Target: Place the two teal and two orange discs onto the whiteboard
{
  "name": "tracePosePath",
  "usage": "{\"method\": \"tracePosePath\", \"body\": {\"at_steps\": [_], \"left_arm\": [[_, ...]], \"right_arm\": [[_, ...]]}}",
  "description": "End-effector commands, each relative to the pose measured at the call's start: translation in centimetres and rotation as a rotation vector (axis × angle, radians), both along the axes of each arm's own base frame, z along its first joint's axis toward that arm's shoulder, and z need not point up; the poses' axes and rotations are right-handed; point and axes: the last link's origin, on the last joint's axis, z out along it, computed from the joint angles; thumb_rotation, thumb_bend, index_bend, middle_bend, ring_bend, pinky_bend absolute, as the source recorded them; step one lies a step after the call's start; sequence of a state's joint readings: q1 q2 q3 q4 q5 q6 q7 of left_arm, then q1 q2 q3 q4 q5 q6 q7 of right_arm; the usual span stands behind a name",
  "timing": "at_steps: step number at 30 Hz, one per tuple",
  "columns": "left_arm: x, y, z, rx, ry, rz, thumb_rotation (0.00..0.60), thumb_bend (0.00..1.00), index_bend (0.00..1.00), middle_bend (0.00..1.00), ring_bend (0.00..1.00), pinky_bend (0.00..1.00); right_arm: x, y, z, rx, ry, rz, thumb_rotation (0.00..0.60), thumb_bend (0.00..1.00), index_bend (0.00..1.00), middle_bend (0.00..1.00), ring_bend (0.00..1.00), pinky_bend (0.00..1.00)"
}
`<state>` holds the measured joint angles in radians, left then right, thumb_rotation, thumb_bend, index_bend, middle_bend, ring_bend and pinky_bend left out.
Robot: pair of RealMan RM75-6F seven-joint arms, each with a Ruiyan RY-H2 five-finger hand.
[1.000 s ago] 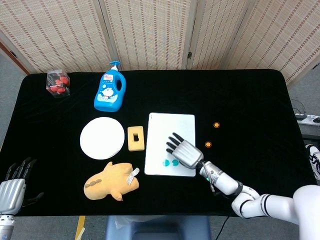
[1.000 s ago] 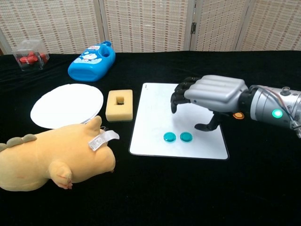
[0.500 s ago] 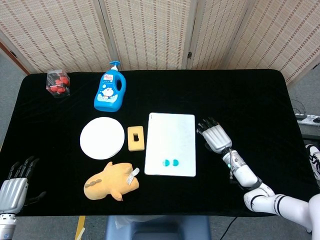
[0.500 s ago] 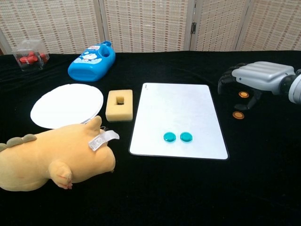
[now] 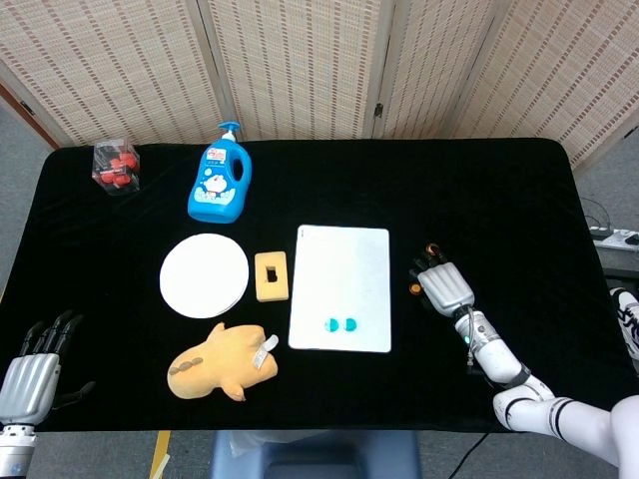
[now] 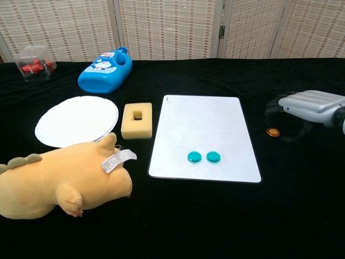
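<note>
Right hand (image 6: 315, 102) fingers (image 5: 429, 265) curled down over the orange discs — grip not discernible, can't tell. One orange disc (image 6: 273, 131) shows just whiteboard-side of the hand; second (image 5: 432, 249) peeks at the fingertips in the head view. Whiteboard (image 6: 202, 116) lies left of them. Two teal discs (image 6: 204, 157) already on it, side by side. Left hand (image 5: 30, 364) open, far off — right does this. Count: teal two, orange two.

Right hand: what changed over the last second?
The right hand left the whiteboard and swung right, now hovering over the two orange discs; nothing visibly held. Both teal discs stayed on the board, orange ones still on the table. The left hand barely shifted.
</note>
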<state>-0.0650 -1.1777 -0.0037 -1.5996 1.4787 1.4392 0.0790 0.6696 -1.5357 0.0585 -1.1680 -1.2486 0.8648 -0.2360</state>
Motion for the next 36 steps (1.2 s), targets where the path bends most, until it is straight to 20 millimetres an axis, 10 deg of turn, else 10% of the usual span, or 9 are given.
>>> {"method": "tracePosePath", "body": {"at_steps": [1,29,36], "left_arm": [[0.0,0.0,0.0,0.002,0.000,0.003,0.600,0.20,0.04,0.06,0.17,0.00],[-0.5,-0.2,0.0,0.000,-0.002,0.016,0.600,0.20,0.04,0.06,0.17,0.00],[-0.4,-0.2,0.2,0.004,0.000,0.012,0.600,0.20,0.04,0.06,0.17,0.00]], "right_arm": [[0.0,-0.2,-0.2,-0.002,-0.006,0.001,0.593,0.41,0.37,0.19,0.07,0.00],[0.3,-1.4,-0.8,-0.014,-0.010,-0.003,0.594,0.41,0.49,0.20,0.09,0.00],[3.0,-1.7,0.9,-0.021,-0.082,0.053,0.595,0.41,0.49,0.20,0.09,0.00]]}}
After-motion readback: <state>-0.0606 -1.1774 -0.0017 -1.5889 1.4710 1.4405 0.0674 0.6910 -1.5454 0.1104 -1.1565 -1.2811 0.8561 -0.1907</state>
